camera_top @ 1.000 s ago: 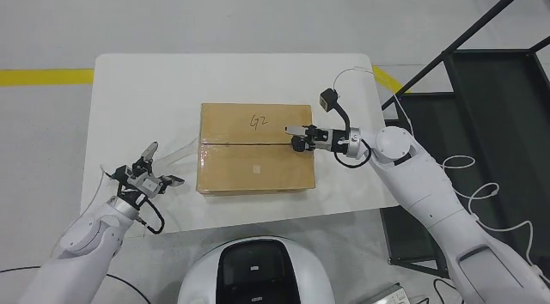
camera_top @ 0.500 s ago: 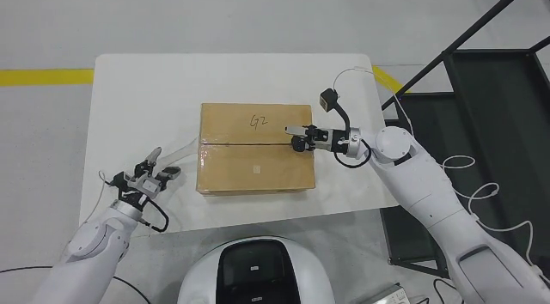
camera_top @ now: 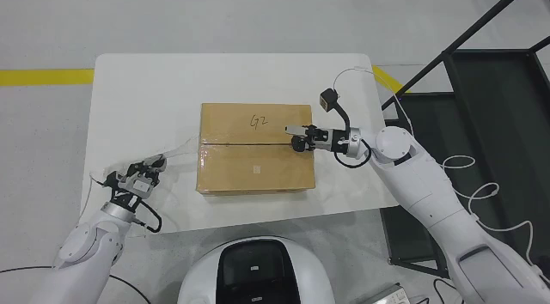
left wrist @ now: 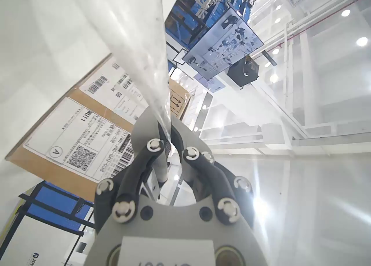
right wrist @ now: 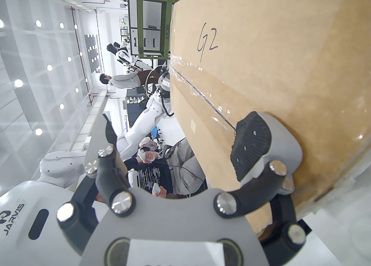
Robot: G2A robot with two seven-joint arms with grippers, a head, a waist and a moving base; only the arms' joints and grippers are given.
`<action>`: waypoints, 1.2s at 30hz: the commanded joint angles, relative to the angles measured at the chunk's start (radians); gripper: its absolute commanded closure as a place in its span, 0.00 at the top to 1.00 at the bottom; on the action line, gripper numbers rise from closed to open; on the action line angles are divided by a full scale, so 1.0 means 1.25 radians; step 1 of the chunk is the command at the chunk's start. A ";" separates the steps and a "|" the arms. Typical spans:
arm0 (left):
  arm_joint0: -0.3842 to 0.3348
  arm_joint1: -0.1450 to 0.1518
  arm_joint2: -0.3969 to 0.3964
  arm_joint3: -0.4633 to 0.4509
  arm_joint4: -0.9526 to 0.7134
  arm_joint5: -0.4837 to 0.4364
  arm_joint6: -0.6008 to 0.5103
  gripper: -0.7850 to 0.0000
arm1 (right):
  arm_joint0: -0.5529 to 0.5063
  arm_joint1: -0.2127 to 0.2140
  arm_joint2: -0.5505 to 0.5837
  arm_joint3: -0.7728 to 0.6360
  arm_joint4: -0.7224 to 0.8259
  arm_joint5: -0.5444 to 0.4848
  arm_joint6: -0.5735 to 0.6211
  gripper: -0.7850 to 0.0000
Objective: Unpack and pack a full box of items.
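**A:** State the condition of the box point(camera_top: 255, 148).

**B:** It is a brown cardboard carton with its flaps closed. A centre seam runs from 9 o'clock to 3 o'clock under glossy clear tape. There is a handwritten mark on the far flap and a small pale sticker on the near flap. The left wrist view shows white barcode labels on one side wall point(left wrist: 66, 134).

**A:** Where is it?

**B:** It stands at the centre of the white surface point(camera_top: 137, 98), square to the edges.

**A:** And the right claw point(camera_top: 295, 137)?

**B:** It is at the box's 3 o'clock edge, in line with the seam. The jaws are spread wide and hold nothing. In the right wrist view point(right wrist: 178, 122), one ribbed black pad point(right wrist: 250, 145) lies on the lid at the end of the seam. The other finger stands well off the cardboard.

**A:** And the left claw point(camera_top: 142, 175)?

**B:** It is at about 8 o'clock from the box, well apart from it and low over the surface. Its fingers are pinched together on a strip of clear tape point(left wrist: 150, 61), as seen in its own view point(left wrist: 165, 134).

**A:** How does the strip run?

**B:** It runs as a thin pale line point(camera_top: 176, 151) from the claw towards the box's 9 o'clock side. I cannot tell whether its far end is attached to the box.
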 commanded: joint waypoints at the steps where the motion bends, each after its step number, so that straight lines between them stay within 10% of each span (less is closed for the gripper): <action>1: 0.008 -0.001 -0.014 -0.020 -0.005 -0.018 -0.012 0.00 | 0.000 0.000 0.000 0.000 0.000 0.000 0.000 1.00; 16: 0.012 -0.008 -0.045 -0.187 0.175 -0.037 0.009 0.00 | 0.000 0.000 0.000 0.000 0.000 0.000 0.000 1.00; 36: -0.128 -0.051 0.131 -0.199 0.490 0.075 0.109 0.00 | -0.088 0.023 0.136 0.015 0.148 -0.036 0.081 1.00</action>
